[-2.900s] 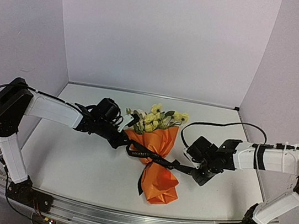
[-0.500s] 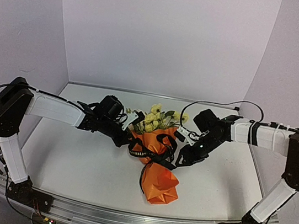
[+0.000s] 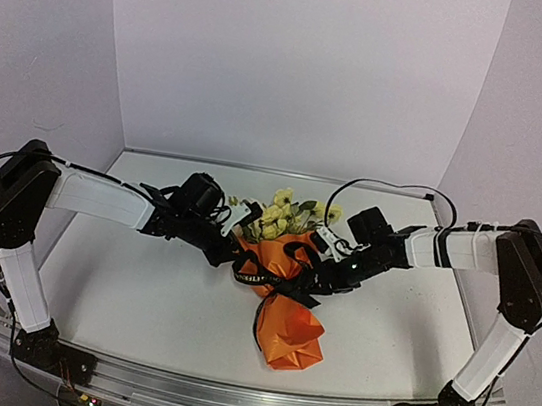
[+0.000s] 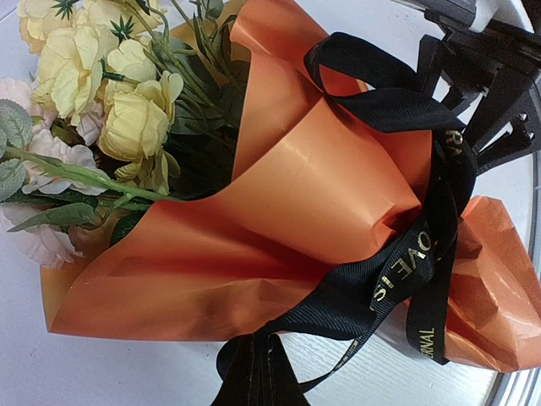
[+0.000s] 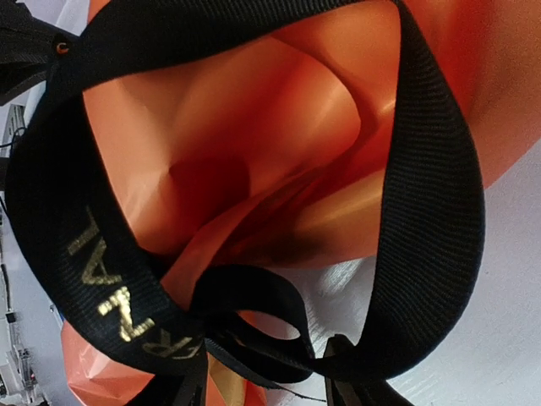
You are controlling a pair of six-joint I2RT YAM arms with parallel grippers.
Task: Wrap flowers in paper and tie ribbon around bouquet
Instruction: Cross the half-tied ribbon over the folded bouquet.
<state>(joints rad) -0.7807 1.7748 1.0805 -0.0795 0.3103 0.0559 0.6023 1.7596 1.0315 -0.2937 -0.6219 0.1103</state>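
Observation:
The bouquet lies in the middle of the table, its flowers (image 3: pixel 285 212) pointing away from me and the orange paper (image 3: pixel 288 339) cone cinched at its waist. The black ribbon (image 3: pixel 278 285) with pale lettering circles that waist in loose loops. My left gripper (image 3: pixel 226 254) sits at the cone's left side, shut on a ribbon strand (image 4: pixel 338 296) that runs from its fingertips (image 4: pixel 258 364). My right gripper (image 3: pixel 328 275) presses against the cone's right side. Its jaws (image 5: pixel 264 385) stand apart, with ribbon loops (image 5: pixel 254 317) lying across the gap and over the right finger (image 5: pixel 342 372).
White walls close in the table at the back and both sides. Bare white table (image 3: pixel 137 295) lies in front left of the bouquet. The right arm's black cable (image 3: pixel 394 190) arcs above the table behind the bouquet. A metal rail (image 3: pixel 223 398) runs along the near edge.
My right arm has swung in from the right and now sits against the cone's right side. The ribbon, earlier stretched out to it, now loops over the cone. My left arm has barely moved.

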